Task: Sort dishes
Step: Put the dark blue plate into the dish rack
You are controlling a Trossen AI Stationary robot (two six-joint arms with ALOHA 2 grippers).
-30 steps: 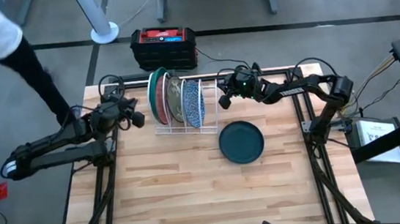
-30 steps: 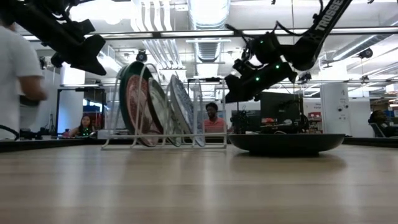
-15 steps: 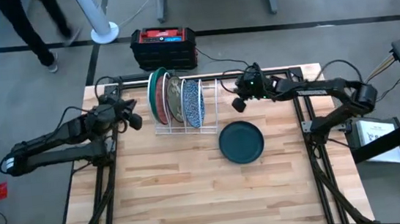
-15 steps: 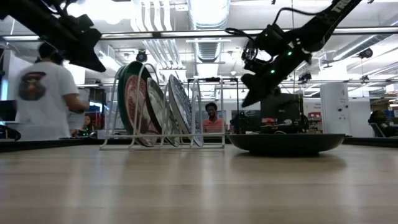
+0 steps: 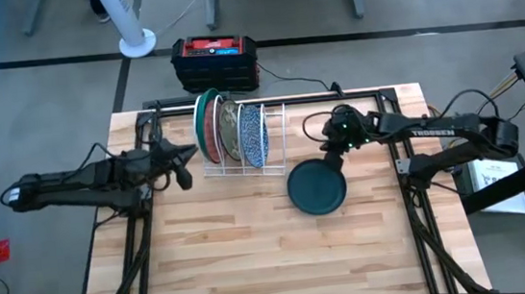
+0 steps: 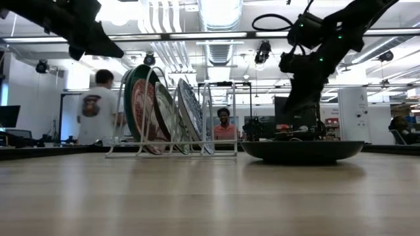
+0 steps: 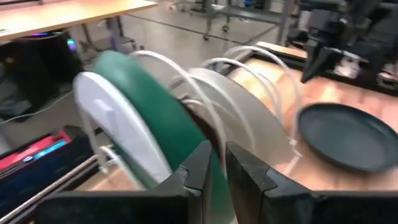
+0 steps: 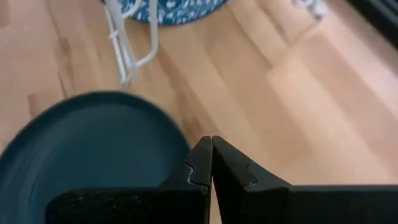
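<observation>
Dark teal plate (image 5: 317, 186) flat on worktop (image 5: 254, 264), centre-right of high view. Right pincer (image 5: 334, 153) clenched, empty, just above its far rim; next move judged to need parting the fingers to grip it. Beyond, racked plates (image 5: 232, 132) upper centre; left pincer (image 5: 179, 164) nearly closed, empty, beside them.
</observation>
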